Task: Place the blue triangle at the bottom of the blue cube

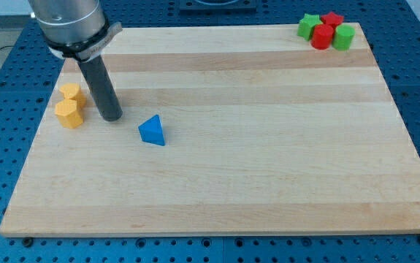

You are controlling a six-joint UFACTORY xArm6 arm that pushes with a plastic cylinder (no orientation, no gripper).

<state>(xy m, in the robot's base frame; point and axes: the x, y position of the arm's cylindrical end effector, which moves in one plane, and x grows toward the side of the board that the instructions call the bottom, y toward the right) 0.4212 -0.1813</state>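
Note:
The blue triangle (153, 131) lies on the wooden board (268, 168), left of centre. My tip (111, 117) rests on the board just to the view's left of the triangle and slightly above it, with a small gap between them. The dark rod rises from the tip to the arm's grey body (69, 22) at the view's top left. No blue cube shows in this view.
Two orange blocks (70, 104) sit together near the board's left edge, just left of my tip. A cluster of green and red blocks (326, 31), including a green star and a red star, sits at the board's top right corner.

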